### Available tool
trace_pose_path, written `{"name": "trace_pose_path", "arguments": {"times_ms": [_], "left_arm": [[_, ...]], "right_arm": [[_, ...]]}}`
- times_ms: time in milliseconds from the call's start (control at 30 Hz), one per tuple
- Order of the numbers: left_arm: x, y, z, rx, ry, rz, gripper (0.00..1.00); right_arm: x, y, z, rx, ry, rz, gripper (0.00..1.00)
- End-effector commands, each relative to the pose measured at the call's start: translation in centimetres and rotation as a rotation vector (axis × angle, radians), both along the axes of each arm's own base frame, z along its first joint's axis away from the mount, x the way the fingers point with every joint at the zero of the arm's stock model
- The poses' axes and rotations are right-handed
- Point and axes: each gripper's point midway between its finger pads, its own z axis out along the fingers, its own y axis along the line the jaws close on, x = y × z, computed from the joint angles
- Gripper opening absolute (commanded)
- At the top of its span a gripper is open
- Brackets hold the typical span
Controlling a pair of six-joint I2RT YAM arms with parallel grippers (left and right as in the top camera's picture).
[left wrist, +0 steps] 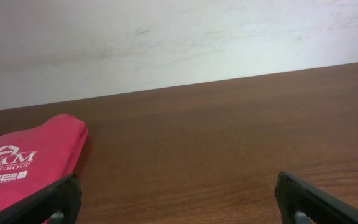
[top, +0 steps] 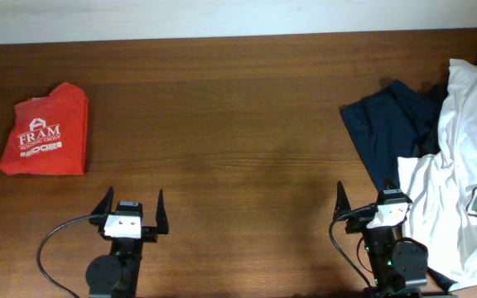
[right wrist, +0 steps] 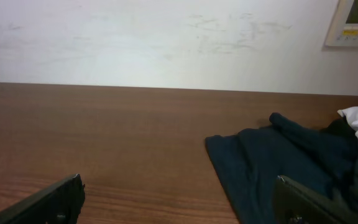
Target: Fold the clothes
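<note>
A folded red garment printed "FRAM" (top: 45,131) lies at the table's left; it also shows in the left wrist view (left wrist: 23,165). A crumpled white T-shirt with a green square print (top: 462,165) lies at the right edge, partly over a navy garment (top: 392,124), which also shows in the right wrist view (right wrist: 278,165). My left gripper (top: 131,207) is open and empty near the front edge, right of the red garment (left wrist: 176,199). My right gripper (top: 369,199) is open and empty, its right finger over the navy garment's edge (right wrist: 179,199).
The brown wooden table (top: 222,108) ends at a white wall at the back. A white wall panel (right wrist: 353,25) hangs at the far right. Black cables (top: 56,236) run from both grippers at the front edge.
</note>
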Motion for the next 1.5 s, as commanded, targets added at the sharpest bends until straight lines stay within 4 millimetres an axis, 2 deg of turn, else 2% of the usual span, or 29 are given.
{"name": "trace_pose_path", "arguments": {"times_ms": [0, 733, 867, 933, 1033, 1167, 1267, 1333, 1367, 1400, 1467], "left_arm": [[0.0, -0.2, -0.1, 0.019, 0.000, -0.013, 0.99], [0.0, -0.1, -0.1, 0.019, 0.000, -0.011, 0.99], [-0.1, -0.7, 0.0, 0.015, -0.005, -0.044, 0.99], [-0.2, -0.7, 0.8, 0.015, 0.003, -0.044, 0.99], [-0.3, -0.7, 1.6, -0.005, 0.127, -0.041, 0.99], [1.9, -0.8, 2.9, 0.003, 0.319, -0.040, 0.99], [4.0, -1.2, 2.1, 0.007, 0.547, -0.052, 0.99], [4.4, -1.3, 1.4, 0.007, 0.602, -0.058, 0.99], [4.4, -1.7, 1.3, -0.001, 0.606, -0.078, 0.99], [4.4, -1.9, 1.3, -0.006, 0.606, -0.090, 0.99], [4.4, -1.9, 1.3, -0.006, 0.606, -0.090, 0.99]], "right_arm": [[0.0, 0.1, -0.2, -0.001, 0.005, 0.001, 0.99], [0.0, 0.1, -0.2, 0.000, 0.004, 0.005, 0.99], [-0.1, 0.6, 0.1, 0.043, 0.001, 0.030, 0.99], [-0.2, 0.6, 1.1, 0.043, 0.013, 0.030, 0.99], [-0.2, 0.3, 2.1, 0.037, 0.107, 0.013, 0.99], [1.3, 0.4, 3.3, 0.026, 0.323, 0.009, 0.99], [3.2, 0.6, 2.3, 0.002, 0.639, 0.006, 0.99], [4.6, 2.0, 1.5, 0.032, 0.742, 0.078, 0.99], [5.0, 2.1, 0.7, 0.031, 0.777, 0.078, 0.99], [5.4, 0.3, -1.4, 0.013, 0.852, -0.023, 0.99], [5.1, -6.4, -4.2, 0.098, 0.928, -0.452, 0.98]]}}
